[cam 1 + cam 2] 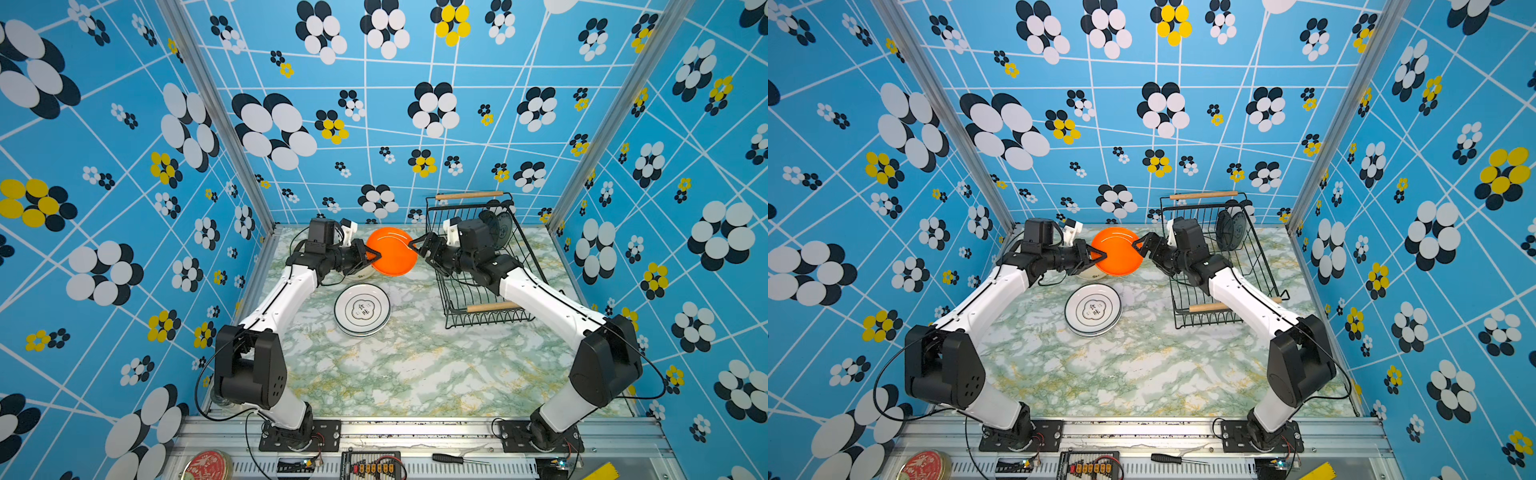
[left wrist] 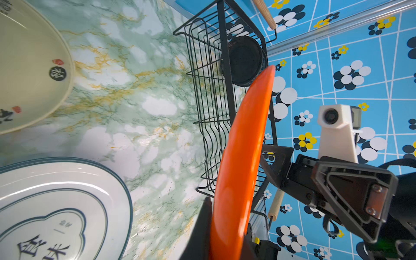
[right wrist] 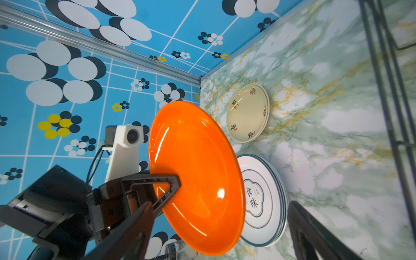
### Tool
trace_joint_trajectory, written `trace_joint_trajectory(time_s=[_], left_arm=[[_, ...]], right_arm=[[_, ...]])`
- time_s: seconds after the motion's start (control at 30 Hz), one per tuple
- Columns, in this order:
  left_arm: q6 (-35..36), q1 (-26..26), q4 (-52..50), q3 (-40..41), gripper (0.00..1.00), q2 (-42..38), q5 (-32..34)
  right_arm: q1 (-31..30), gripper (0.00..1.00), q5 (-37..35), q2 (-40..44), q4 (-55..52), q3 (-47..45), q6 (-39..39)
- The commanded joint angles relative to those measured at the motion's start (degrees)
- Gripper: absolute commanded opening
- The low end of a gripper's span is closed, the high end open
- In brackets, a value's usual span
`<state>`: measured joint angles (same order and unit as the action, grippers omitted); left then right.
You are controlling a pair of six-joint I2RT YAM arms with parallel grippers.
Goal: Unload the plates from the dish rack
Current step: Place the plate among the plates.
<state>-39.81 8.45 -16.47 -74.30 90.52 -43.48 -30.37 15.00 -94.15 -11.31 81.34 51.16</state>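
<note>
The orange plate (image 1: 392,251) hangs in the air over the far part of the table (image 1: 415,365), tilted, with its hollow face showing in both top views (image 1: 1119,251). The left gripper (image 1: 376,255) is clamped tight on the plate's left rim, one finger on each face, as the right wrist view shows (image 3: 177,182).

The right gripper (image 1: 417,249) is at the opposite rim with its jaws spread wide. The plate's edge sits between them (whether a finger touches it cannot be told).

The dish rack (image 1: 486,320) stands on the right side of the table, just right of the held plate, with the right arm reaching over it. Dark plates (image 1: 496,226) stand on edge at its far end, and its nearer slots look bare.

A stack of white plates (image 1: 362,309) with dark rims and a printed emblem lies flat on the table, left of the rack and nearer than the orange plate. A cream plate (image 3: 246,112) lies flat farther back, partly under the left gripper in the top views.
</note>
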Motion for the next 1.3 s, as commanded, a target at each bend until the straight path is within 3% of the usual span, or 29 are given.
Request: trace_joint_trajectory(time_s=[0.0,0.07,0.53,0.8,1.27], left_arm=[[1.4,-2.5,-3.0,0.3,0.04,-1.3,1.5],[2.1,-3.9,-4.7,-0.5,0.03,-0.7,3.1],[7.1,-8.3,-11.9,-10.9,0.03,11.6,12.0],[9.1,-8.7,-14.4,-16.9,0.04,18.4,16.6],[10.7,-10.4,-17.7,-25.8,0.09,28.9,17.6]], right_arm=[[-0.2,0.96,-10.8,0.9,-15.8,4.5,-10.4],[-0.2,0.99,-15.3,0.7,-19.9,6.3,-13.0],[0.4,0.99,-42.6,-2.4,-36.8,20.2,-26.8],[1.9,0.99,-42.5,-2.7,-37.6,20.3,-29.4],[4.6,0.99,-36.4,-2.4,-35.8,16.8,-30.1]])
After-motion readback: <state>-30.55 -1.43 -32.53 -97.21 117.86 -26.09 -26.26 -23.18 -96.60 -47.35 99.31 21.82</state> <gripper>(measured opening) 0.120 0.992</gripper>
